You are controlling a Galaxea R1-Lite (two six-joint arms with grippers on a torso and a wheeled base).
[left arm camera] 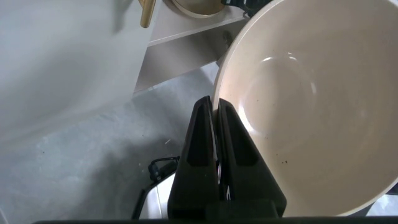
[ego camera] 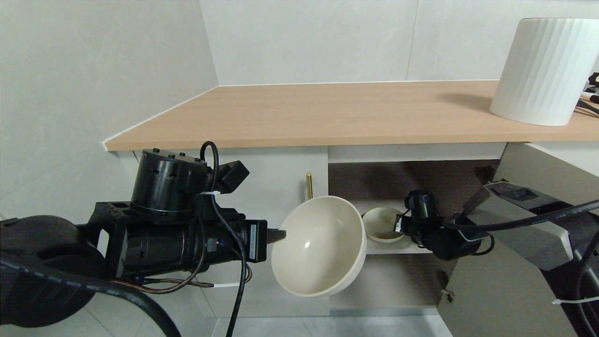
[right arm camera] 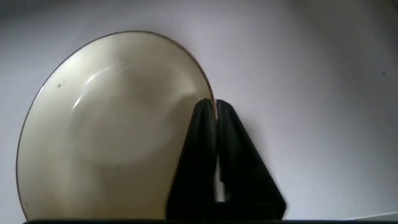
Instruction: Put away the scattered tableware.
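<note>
My left gripper is shut on the rim of a large cream bowl, held tilted on its side in front of the open cabinet. Inside the cabinet, my right gripper is shut on the rim of a smaller cream bowl that rests on the white shelf.
A wooden countertop runs above the cabinet, with a tall white ribbed container at its right end. The closed left door carries a brass handle. The open right door swings out near my right arm. Grey floor tiles lie below.
</note>
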